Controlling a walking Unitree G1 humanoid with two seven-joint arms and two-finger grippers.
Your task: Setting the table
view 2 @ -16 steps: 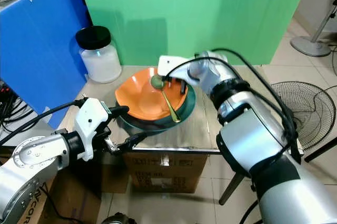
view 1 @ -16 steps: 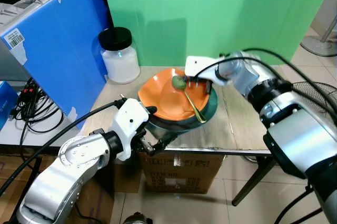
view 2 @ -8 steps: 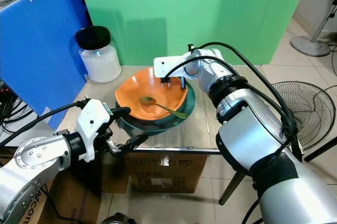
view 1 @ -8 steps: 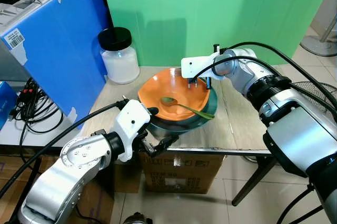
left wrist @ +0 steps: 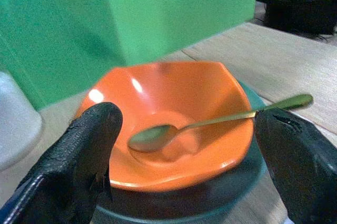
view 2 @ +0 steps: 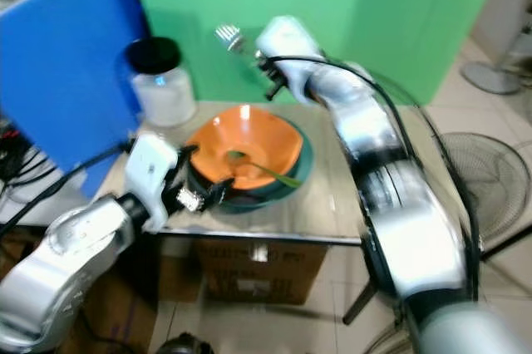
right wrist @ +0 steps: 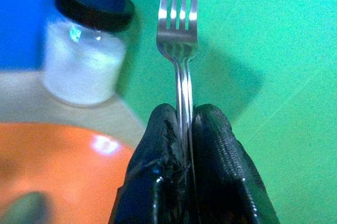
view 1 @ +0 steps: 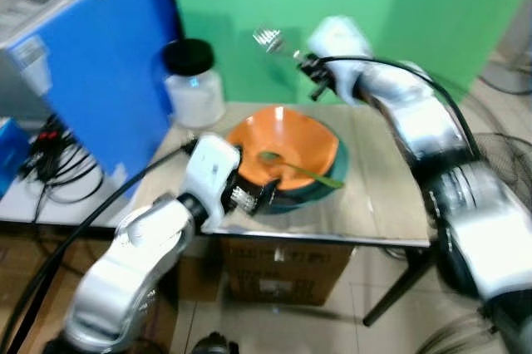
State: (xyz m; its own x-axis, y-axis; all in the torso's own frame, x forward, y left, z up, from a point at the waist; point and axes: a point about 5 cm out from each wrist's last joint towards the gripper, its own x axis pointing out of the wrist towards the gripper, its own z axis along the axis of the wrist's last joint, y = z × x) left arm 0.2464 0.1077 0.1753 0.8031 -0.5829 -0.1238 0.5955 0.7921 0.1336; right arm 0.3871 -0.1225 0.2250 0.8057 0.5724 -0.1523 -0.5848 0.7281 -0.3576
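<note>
In the eye views, blurred by head motion, your right claw (view 1: 301, 56) had lifted away from the orange bowl (view 1: 278, 150) since half a second before and hung high against the green backdrop, now pinching a fork (view 1: 268, 37). The gold spoon (view 1: 291, 167) it released lay in the bowl, handle over the rim of the dark green plate (view 1: 326, 178). Your left claw (view 1: 253, 194) had closed in on the bowl's near edge at the front of the worktop (view 1: 378, 200).

In the left wrist view, its fingers (left wrist: 89, 145) were spread wide either side of the bowl, gripping nothing.

In the right wrist view, the fingertips (right wrist: 210, 129) were clamped on the fork's handle, tines up, near the white jar (right wrist: 84, 61).

So you had the spoon placed; I judge the fork comes next.
</note>
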